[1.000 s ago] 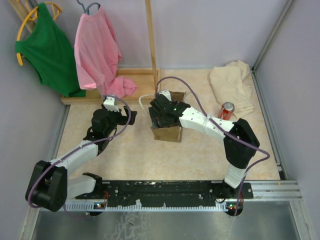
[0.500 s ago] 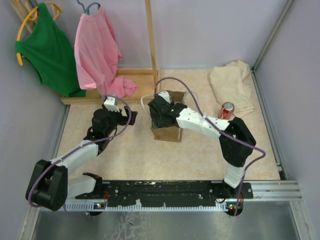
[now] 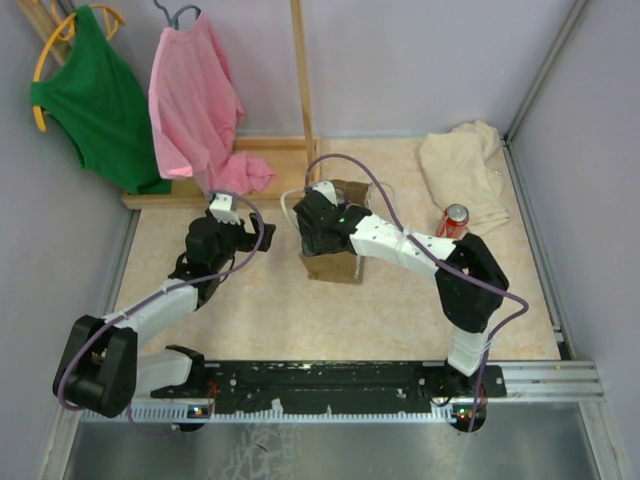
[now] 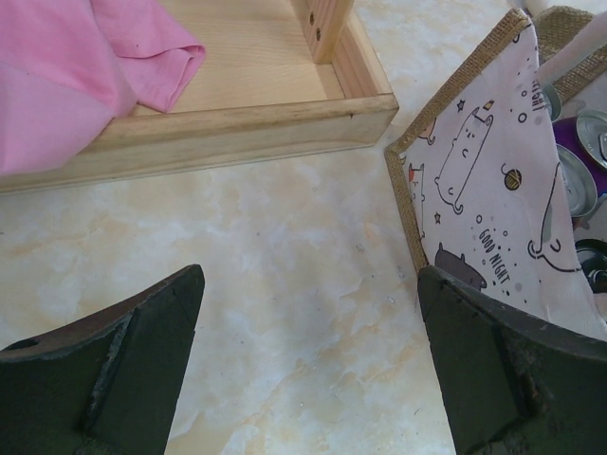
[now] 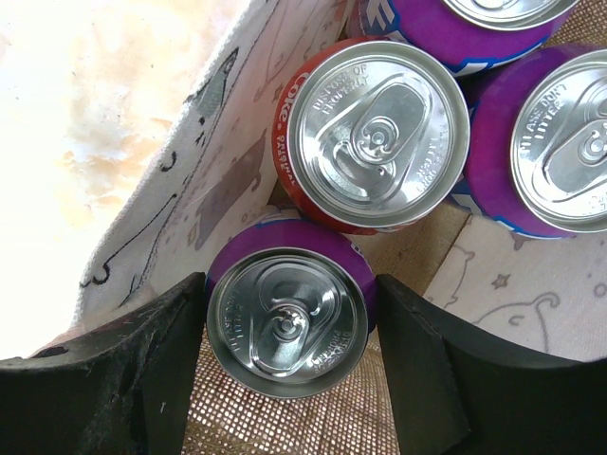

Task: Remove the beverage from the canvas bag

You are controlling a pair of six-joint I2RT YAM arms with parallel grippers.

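The right gripper (image 5: 289, 318) is down inside the canvas bag (image 3: 335, 266), its jaws pinching an upright purple can (image 5: 285, 327) that stands in the bag touching a red can (image 5: 375, 133). The left gripper (image 4: 311, 281) hangs just left of the bag, outside it, jaws spread wide and holding nothing.

between the black jaws of the right gripper (image 5: 289, 294) sits a purple can (image 5: 287, 322) with a silver top. just beyond the jaws, a red can (image 5: 375, 133) carries white lettering around its silver lid. off the right jaw's side, more purple cans (image 5: 555, 152) show blue and white marks. the canvas bag (image 3: 333, 266) is tan-brown at the edges, its outer side pale pinkish-white, printed with black line-drawn cats, stars and "good night". between the black jaws of the left gripper (image 4: 308, 275), the table (image 4: 285, 322) is marbled cream and beige. beyond them lie a pale wooden frame (image 4: 237, 123) and a pink shirt (image 4: 76, 76).
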